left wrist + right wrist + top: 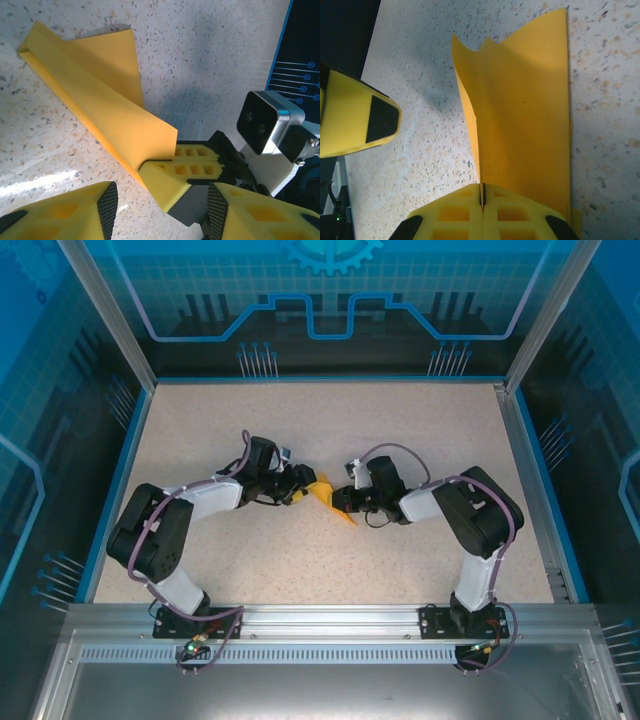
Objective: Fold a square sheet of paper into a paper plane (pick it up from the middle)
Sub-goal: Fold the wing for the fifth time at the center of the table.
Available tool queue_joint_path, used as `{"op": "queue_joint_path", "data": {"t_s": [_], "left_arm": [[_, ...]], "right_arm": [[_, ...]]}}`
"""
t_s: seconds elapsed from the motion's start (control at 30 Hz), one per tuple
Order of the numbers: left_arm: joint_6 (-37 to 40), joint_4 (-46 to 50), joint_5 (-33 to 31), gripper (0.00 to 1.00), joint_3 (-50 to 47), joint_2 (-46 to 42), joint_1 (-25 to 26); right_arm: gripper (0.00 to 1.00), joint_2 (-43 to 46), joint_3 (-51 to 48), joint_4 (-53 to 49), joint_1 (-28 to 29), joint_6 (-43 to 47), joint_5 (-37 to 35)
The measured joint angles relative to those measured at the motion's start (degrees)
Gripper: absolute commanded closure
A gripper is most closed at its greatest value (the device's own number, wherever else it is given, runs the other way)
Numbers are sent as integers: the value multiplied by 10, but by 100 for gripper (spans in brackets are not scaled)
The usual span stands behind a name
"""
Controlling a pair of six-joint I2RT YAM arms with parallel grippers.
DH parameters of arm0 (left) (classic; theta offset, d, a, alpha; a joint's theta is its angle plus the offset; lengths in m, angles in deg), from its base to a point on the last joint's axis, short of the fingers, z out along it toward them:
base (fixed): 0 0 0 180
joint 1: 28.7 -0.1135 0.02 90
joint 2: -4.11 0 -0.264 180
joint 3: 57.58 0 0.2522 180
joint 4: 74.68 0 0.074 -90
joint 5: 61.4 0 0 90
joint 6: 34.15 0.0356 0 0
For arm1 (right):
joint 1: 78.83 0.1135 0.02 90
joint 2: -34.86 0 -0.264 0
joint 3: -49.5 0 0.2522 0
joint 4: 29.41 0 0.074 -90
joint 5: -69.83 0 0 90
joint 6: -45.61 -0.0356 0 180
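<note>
The paper plane (328,496) lies near the middle of the table (300,570), well away from all four edges, between the two arms that reach in from the near edge. It is a long folded strip of orange-yellow paper with a raised centre crease and one flap spread flat on the speckled surface (110,65).

The right hand (482,192) is pressed together on one end of the paper plane (525,110), the sheet's fold pinched in the seam between its yellow fingers (182,175).

The left hand (303,487) stands apart with nothing between its pads. Its fingers (70,212) sit just short of the same end, so the right hand's tip blocks the gap between them. One left finger (360,120) hovers beside the paper without touching it.

The right wrist camera (262,125) sits close behind the grip. Purple cables (385,450) loop over both arms. A blue rim (120,480) and blue-patterned walls (330,300) border the table.
</note>
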Motion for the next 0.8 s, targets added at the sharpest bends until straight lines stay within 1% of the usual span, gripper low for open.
{"op": "queue_joint_path", "data": {"t_s": [0.23,0.47,0.8], "left_arm": [[1,-25,17,52,0,37,1],[2,-40,24,56,5,62,5],[5,-64,30,59,19,87,10]], "right_arm": [[99,-15,6,16,-18,-37,29],[99,-31,6,18,-25,-68,53],[99,-33,6,18,-35,-94,63]]}}
